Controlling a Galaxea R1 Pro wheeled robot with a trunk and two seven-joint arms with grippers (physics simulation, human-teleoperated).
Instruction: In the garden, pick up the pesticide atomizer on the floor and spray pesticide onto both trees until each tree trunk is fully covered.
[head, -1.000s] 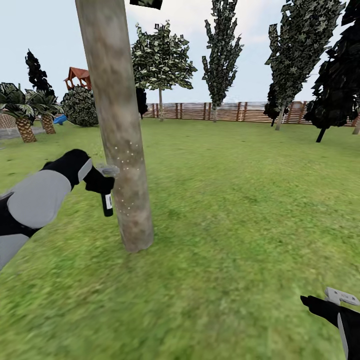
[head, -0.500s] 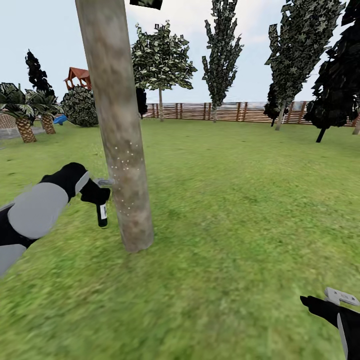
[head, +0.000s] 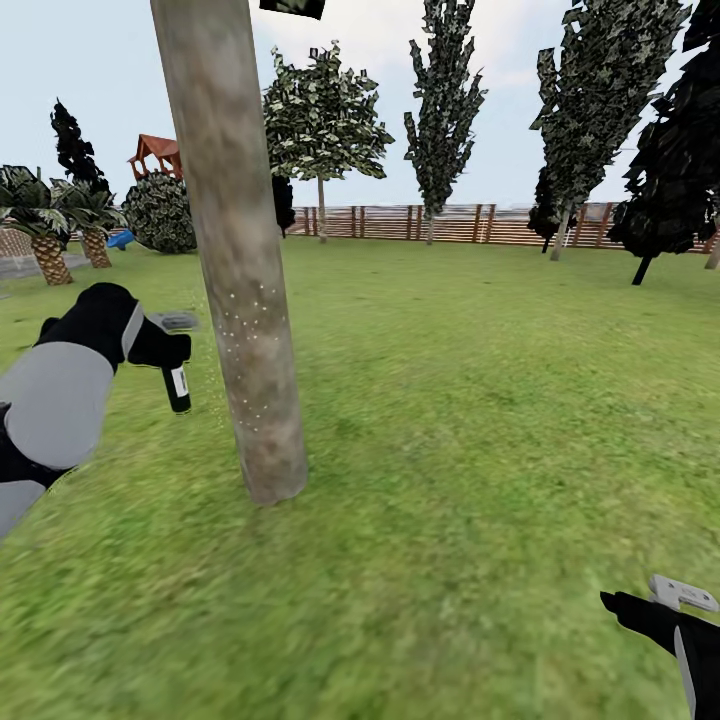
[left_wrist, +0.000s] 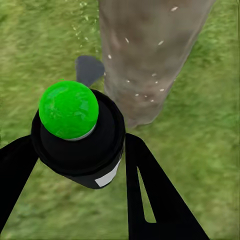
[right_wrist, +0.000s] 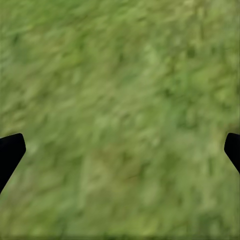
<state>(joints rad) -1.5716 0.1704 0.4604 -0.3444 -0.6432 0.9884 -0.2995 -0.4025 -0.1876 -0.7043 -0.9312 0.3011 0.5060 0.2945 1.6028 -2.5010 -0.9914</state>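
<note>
Garden lawn (head: 480, 400): mottled green grass, ringed at the far side by a brown slatted fence (head: 440, 222). Tree trunk (head: 235, 250): thick, grey-brown, slightly tilted, rising out of the head view's top; fine white specks (head: 248, 320) scattered over the bark at mid-height, also seen on the trunk (left_wrist: 150, 50) in the left wrist view. Sprayer (head: 177, 386): small, black, with a pale strip, hanging down from the left gripper (head: 165, 345), left of the trunk and apart from it; in the left wrist view, black body (left_wrist: 85, 150) with a green round top and pale label, jaws clamped on it from both sides, dark fingers (left_wrist: 150, 190) flanking it. Left arm (head: 60, 400): grey and black, reaching in from the left edge. Right gripper (head: 680, 598): low at the head view's right corner, over bare grass, well apart from the trunk; jaws apart, dark tips at both edges of the right wrist view, grass (right_wrist: 120, 120) between. Background: palms (head: 50, 225), a round bush (head: 160, 212), a red-roofed play structure (head: 155, 155), dark conifers (head: 445, 110).
</note>
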